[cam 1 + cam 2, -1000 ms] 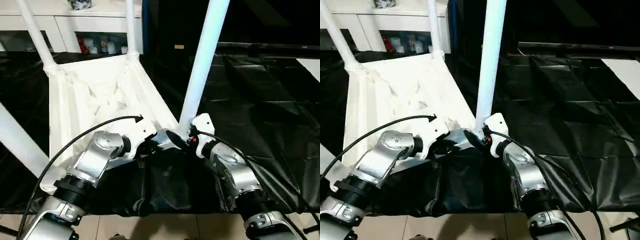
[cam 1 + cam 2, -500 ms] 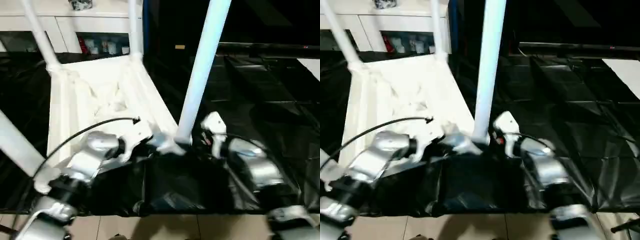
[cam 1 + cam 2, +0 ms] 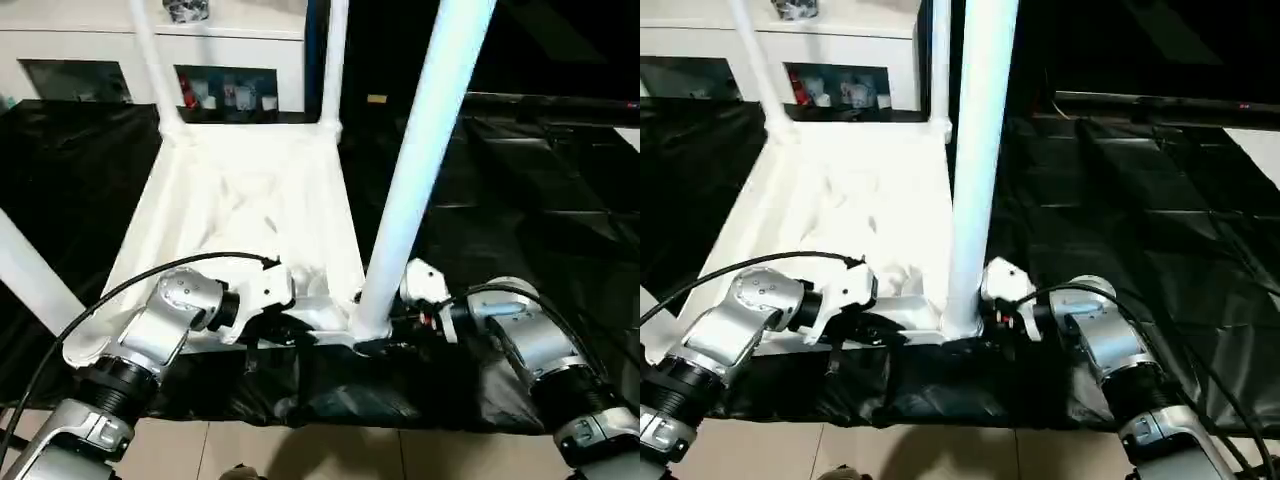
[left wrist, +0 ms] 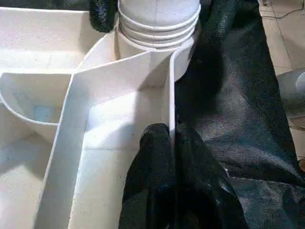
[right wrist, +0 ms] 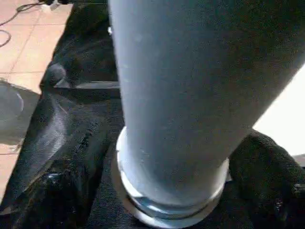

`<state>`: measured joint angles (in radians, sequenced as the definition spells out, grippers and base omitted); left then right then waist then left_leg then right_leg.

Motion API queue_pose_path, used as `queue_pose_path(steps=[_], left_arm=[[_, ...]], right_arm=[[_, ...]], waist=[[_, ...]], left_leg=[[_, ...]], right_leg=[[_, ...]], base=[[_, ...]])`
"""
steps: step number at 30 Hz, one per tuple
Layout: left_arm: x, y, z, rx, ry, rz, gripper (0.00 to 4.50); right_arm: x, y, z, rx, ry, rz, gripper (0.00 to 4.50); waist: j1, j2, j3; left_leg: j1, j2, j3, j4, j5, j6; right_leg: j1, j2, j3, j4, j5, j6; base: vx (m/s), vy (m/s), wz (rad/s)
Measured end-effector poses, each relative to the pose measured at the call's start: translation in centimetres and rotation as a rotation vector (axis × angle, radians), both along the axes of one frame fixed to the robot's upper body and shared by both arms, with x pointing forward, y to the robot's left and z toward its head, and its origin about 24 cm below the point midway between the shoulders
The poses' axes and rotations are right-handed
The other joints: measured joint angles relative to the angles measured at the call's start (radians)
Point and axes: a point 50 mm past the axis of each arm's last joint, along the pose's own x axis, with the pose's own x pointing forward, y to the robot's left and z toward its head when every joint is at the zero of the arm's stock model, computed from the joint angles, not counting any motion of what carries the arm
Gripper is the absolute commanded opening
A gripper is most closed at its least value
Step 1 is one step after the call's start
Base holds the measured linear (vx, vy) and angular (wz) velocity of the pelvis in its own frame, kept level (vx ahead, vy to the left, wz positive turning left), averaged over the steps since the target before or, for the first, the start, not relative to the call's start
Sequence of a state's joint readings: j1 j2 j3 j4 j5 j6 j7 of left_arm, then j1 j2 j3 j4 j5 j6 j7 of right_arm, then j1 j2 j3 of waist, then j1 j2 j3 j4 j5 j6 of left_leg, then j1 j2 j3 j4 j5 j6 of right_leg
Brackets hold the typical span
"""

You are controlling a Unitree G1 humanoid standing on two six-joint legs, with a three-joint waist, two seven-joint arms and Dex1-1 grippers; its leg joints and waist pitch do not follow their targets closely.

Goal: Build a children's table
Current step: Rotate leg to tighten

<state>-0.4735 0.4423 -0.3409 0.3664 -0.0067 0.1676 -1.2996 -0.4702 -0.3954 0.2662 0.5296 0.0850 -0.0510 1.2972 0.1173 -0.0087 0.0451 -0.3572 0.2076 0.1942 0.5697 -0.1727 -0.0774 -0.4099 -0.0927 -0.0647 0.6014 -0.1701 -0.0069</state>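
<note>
The children's table lies upside down on a black sheet, its ribbed white tabletop facing up and its legs standing upright. The near right leg rises from its corner socket. My left gripper is shut on the tabletop's thin rim wall just beside that socket, one black finger on each side of the wall. My right gripper sits at the foot of that leg, fingers closing from both sides of its ringed base.
Two far legs and a near left leg also stand up. A white cabinet with glass doors is behind. The black sheet spreads to the right; tiled floor shows at the near edge.
The whole picture has shifted with the camera. My right gripper came off the leg's foot and is closing on it again, the forearm now further right. The left gripper keeps its hold.
</note>
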Motion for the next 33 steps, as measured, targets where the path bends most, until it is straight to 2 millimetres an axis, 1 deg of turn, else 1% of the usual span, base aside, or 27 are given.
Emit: queue_pose_path(steps=[3, 5, 6, 7, 8, 13, 16, 17, 20, 21, 22, 23, 27, 30, 31, 32, 33], left_arm=[[-0.1, 0.1, 0.0, -0.001, 0.007, -0.005, 0.0], [-0.1, 0.3, 0.0, -0.002, 0.018, -0.011, 0.0], [-0.2, 0.3, 0.0, -0.002, 0.021, -0.014, 0.0], [-0.2, 0.3, 0.0, -0.002, 0.022, -0.015, 0.0], [-0.2, 0.3, 0.0, -0.002, 0.022, -0.014, 0.0], [-0.2, 0.4, 0.0, -0.005, 0.034, -0.011, 0.0], [-0.1, 0.2, -0.2, -0.01, 0.027, 0.007, 0.0], [0.0, 0.1, -0.2, -0.012, 0.023, 0.021, 0.0], [1.0, -0.4, -0.5, -0.019, -0.017, 0.161, 0.0], [1.4, -0.7, -0.6, -0.018, -0.037, 0.224, 0.0], [1.7, -1.0, -0.6, -0.018, -0.042, 0.253, 0.0], [1.8, -1.3, -0.7, -0.018, -0.044, 0.279, 0.0], [2.5, -2.6, -0.8, -0.015, -0.08, 0.395, 0.0], [2.6, -3.3, -0.8, -0.016, -0.085, 0.419, 0.0], [2.6, -3.3, -0.8, -0.016, -0.085, 0.42, 0.0], [2.6, -3.3, -0.8, -0.017, -0.085, 0.42, 0.0], [2.6, -3.4, -0.8, -0.019, -0.085, 0.419, 0.0]], right_arm=[[0.0, 0.0, 0.0, 0.004, 0.005, 0.008, 3.29], [-0.1, 0.1, 0.0, 0.008, 0.009, 0.018, 3.25], [-0.1, 0.1, 0.1, 0.008, 0.008, 0.025, 3.02], [-0.1, 0.2, 0.1, 0.008, 0.008, 0.026, 3.02], [-0.1, 0.2, 0.1, 0.008, 0.009, 0.026, 2.85], [-0.3, 0.1, -0.1, 0.027, 0.025, 0.014, 2.72], [-0.6, 0.3, -0.6, 0.063, 0.046, -0.03, 2.69], [-0.6, 0.3, -0.8, 0.072, 0.044, -0.057, 2.69], [0.4, 0.7, -1.5, 0.112, 0.017, -0.282, 2.69], [0.9, 1.1, -1.7, 0.13, 0.0, -0.39, 2.69], [1.2, 1.3, -1.8, 0.135, -0.008, -0.449, 2.69], [1.5, 1.5, -2.0, 0.137, -0.008, -0.501, 2.69], [2.3, 2.9, -2.3, 0.17, -0.031, -0.75, 2.68], [2.3, 3.4, -2.4, 0.192, -0.044, -0.83, 2.68], [2.3, 3.5, -2.4, 0.199, -0.047, -0.841, 3.24], [2.3, 3.5, -2.4, 0.201, -0.048, -0.844, 3.24], [2.3, 3.5, -2.4, 0.205, -0.05, -0.844, 3.38]], waist=[[0.001, 0.0, 0.0], [0.001, 0.0, 0.0], [0.001, 0.0, 0.0], [0.001, 0.0, 0.0], [0.001, 0.0, 0.0], [0.001, 0.0, 0.0], [0.003, 0.001, -0.001], [0.002, 0.002, -0.001], [-0.01, 0.003, -0.001], [-0.021, 0.003, -0.001], [-0.029, 0.002, -0.001], [-0.032, 0.002, -0.001], [-0.043, 0.003, -0.001], [-0.043, 0.003, -0.002], [-0.043, 0.003, -0.002], [-0.043, 0.003, -0.002], [-0.042, 0.004, -0.002]], left_leg=[[0.0, 0.0, 0.0, 0.0, 0.0, 0.0], [0.0, 0.0, 0.0, 0.0, 0.0, 0.0], [0.0, 0.0, 0.0, 0.0, 0.0, 0.0], [0.0, 0.0, 0.0, 0.0, 0.0, 0.0], [0.0, 0.0, 0.0, 0.0, 0.0, 0.0], [0.0, 0.0, 0.0, 0.0, 0.0, 0.0], [0.001, 0.0, 0.0, 0.0, 0.0, 0.0], [0.003, 0.0, 0.0, 0.0, 0.0, 0.0], [0.008, -0.001, 0.0, 0.0, 0.0, 0.0], [0.008, -0.001, 0.0, 0.0, 0.0, 0.0], [0.008, -0.001, 0.0, 0.0, 0.0, 0.0], [0.008, -0.001, -0.001, 0.0, 0.0, 0.0], [0.008, -0.002, -0.004, -0.002, 0.0, 0.0], [0.008, -0.003, -0.004, -0.001, 0.0, 0.0], [0.008, -0.004, -0.004, -0.001, 0.0, 0.0], [0.008, -0.004, -0.004, -0.001, 0.0, 0.0], [0.008, -0.004, -0.004, -0.001, 0.0, 0.0]], right_leg=[[0.0, 0.0, 0.0, 0.0, 0.0, 0.0], [0.0, 0.0, 0.0, 0.0, 0.0, 0.0], [0.0, 0.0, 0.0, 0.0, 0.0, 0.0], [0.0, 0.0, 0.0, 0.0, 0.0, 0.0], [0.0, 0.0, 0.0, 0.0, 0.0, 0.0], [0.0, 0.0, 0.0, 0.0, 0.0, 0.0], [0.002, 0.0, 0.0, 0.0, 0.0, 0.0], [0.003, 0.0, 0.0, 0.0, 0.0, 0.0], [0.006, 0.0, 0.001, 0.0, -0.003, 0.004], [0.006, 0.0, 0.001, 0.0, -0.002, 0.004], [0.006, 0.0, 0.0, -0.001, -0.002, 0.004], [0.006, 0.0, 0.0, -0.001, -0.002, 0.004], [0.006, 0.0, -0.003, -0.007, -0.003, 0.004], [0.006, 0.0, 0.0, -0.009, -0.003, 0.004], [0.006, -0.001, 0.0, -0.009, -0.003, 0.004], [0.006, -0.001, 0.0, -0.009, -0.003, 0.004], [0.006, -0.001, 0.001, -0.009, -0.003, 0.004]], base=[[0.0, 0.0, 0.0], [0.0, 0.0, 0.0], [0.0, 0.0, 0.0], [0.0, 0.0, 0.0], [0.0, 0.0, 0.0], [0.0, 0.0, 0.0], [0.0, 0.0, 0.0], [0.0, 0.0, 0.0], [0.0, 0.0, 0.0], [0.0, 0.0, 0.0], [0.0, 0.0, 0.0], [0.0, 0.0, 0.0], [0.0, 0.0, 0.0], [0.0, 0.0, 0.0], [0.0, 0.0, 0.0], [0.0, 0.0, 0.0], [0.0, 0.0, 0.0]])
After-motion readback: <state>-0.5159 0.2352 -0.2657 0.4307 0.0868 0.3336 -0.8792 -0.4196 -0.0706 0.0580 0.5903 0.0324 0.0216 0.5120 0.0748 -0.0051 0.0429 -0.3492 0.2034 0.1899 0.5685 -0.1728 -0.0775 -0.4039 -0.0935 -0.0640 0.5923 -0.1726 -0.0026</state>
